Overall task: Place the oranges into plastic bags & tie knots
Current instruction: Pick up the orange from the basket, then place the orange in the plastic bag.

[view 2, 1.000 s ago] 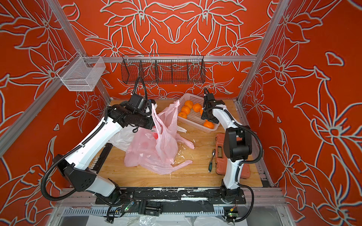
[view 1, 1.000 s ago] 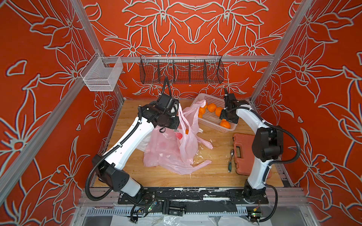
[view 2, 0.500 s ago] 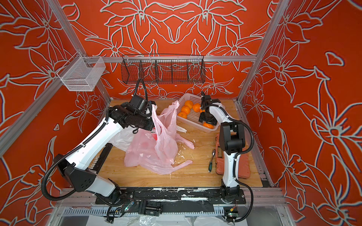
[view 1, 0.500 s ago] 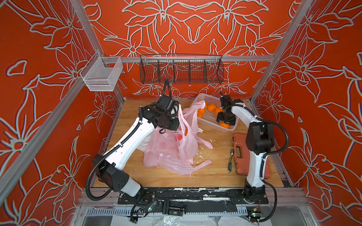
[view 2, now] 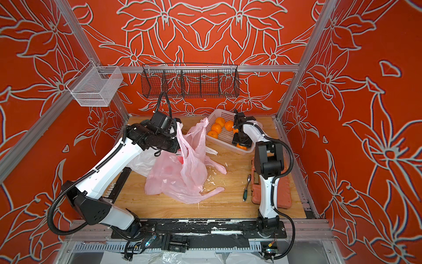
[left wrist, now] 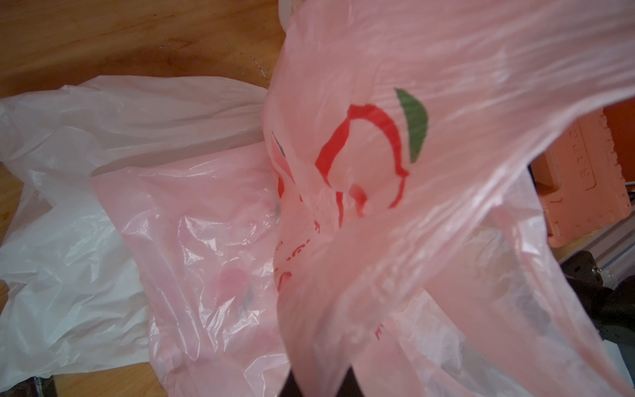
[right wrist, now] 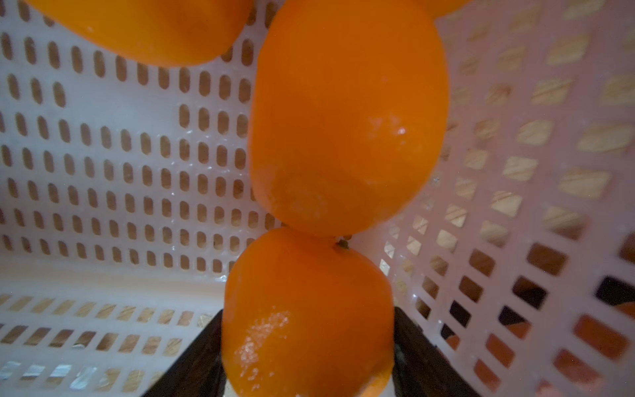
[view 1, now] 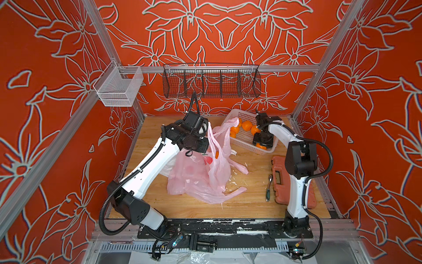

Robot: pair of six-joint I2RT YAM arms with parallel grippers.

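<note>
- My left gripper [view 1: 206, 135] is clamped on a handle of the pink bag [view 1: 215, 166]. It holds the handle above the counter [view 1: 182, 205] while the bag's body sags onto the wood.
- My right gripper [view 1: 262, 144] is down in the white basket [view 1: 231, 113], with a finger on either side of an orange [right wrist: 305, 309]. I cannot tell whether they pinch it.
- More oranges [view 2: 219, 121] lie in the basket.

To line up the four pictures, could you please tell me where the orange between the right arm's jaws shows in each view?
In a top view: the orange peeks from under the right arm's jaws, at the white basket's near end.
In a top view: the orange again, same spot.
Right wrist: bottom centre, between the jaws.
Left wrist: not in it; a pink bag fills the view.
Shared landmark: the basket.
</note>
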